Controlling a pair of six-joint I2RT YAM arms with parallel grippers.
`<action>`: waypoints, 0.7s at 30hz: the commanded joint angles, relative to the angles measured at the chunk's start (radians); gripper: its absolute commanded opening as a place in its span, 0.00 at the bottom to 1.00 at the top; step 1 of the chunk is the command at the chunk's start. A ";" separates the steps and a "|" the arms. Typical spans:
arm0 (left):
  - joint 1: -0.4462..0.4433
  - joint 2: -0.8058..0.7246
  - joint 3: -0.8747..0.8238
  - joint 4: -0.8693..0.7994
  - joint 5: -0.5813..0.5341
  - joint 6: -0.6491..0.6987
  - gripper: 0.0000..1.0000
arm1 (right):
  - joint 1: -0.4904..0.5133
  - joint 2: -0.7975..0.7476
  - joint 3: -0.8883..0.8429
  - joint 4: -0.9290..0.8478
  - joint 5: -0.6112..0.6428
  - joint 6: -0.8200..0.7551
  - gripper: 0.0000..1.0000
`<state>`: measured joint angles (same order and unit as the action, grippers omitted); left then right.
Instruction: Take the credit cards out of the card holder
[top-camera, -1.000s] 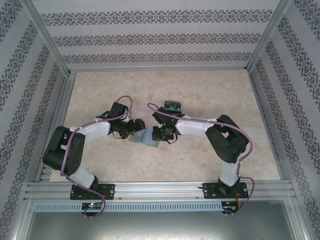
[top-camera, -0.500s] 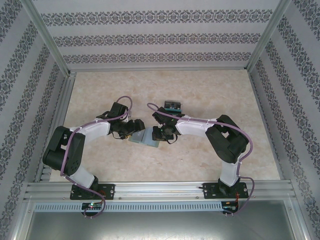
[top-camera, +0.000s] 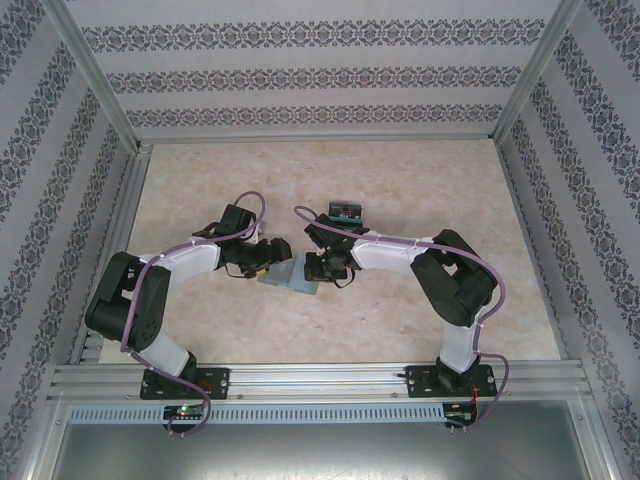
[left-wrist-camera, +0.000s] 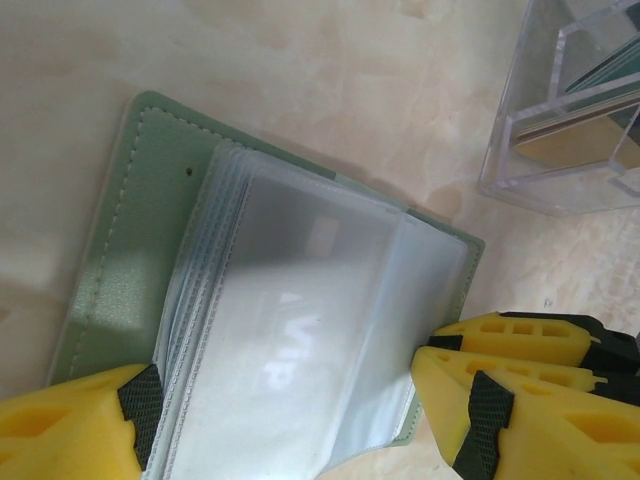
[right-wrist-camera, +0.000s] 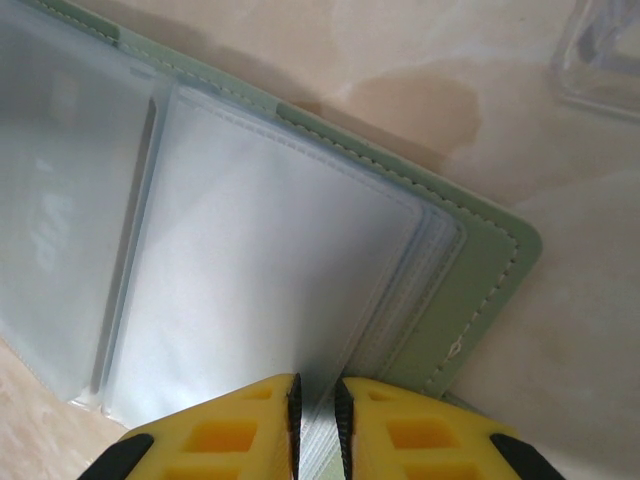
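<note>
The holder (left-wrist-camera: 130, 240) lies open and flat on the table (left-wrist-camera: 300, 60). It sits right under both claws and between them. Its cover is dull green with a stitched edge and round corners. Inside is a stack of clear, cloudy sleeves (left-wrist-camera: 300, 300). Pale letters show through one sleeve, just in front of the left claw (left-wrist-camera: 295, 395).

The left claw has its yellow fingers (left-wrist-camera: 70, 425) wide apart. One finger is at each side of the sleeves, and it holds nothing.

The right claw (right-wrist-camera: 315, 400) has its fingers almost together. The thin edge of the sleeves is pinched in the slit between them. The green cover (right-wrist-camera: 490, 290) pokes out to that claw's right.

A clear box (left-wrist-camera: 560, 150) stands on the table ahead of the left claw and to its right, apart from the holder. The edges of teal and tan cards (left-wrist-camera: 590, 85) show inside it.

From above, the left claw (top-camera: 266, 266) and the right claw (top-camera: 322, 265) face each other. The holder (top-camera: 290, 278) lies between their tips. The box (top-camera: 345, 210) is just past the right claw.
</note>
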<state>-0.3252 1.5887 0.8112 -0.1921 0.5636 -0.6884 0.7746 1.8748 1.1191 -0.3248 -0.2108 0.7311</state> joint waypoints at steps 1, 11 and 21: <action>0.003 -0.025 -0.013 0.054 0.062 -0.008 0.82 | 0.005 0.065 -0.008 -0.004 -0.007 0.006 0.22; 0.004 -0.017 -0.022 0.092 0.109 -0.021 0.81 | 0.005 0.064 -0.009 -0.004 -0.007 0.008 0.22; -0.003 0.023 -0.018 0.108 0.153 -0.015 0.90 | 0.005 0.067 -0.005 -0.004 -0.007 0.007 0.24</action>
<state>-0.3256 1.5917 0.8005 -0.1181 0.6769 -0.7071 0.7746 1.8748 1.1194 -0.3241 -0.2150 0.7311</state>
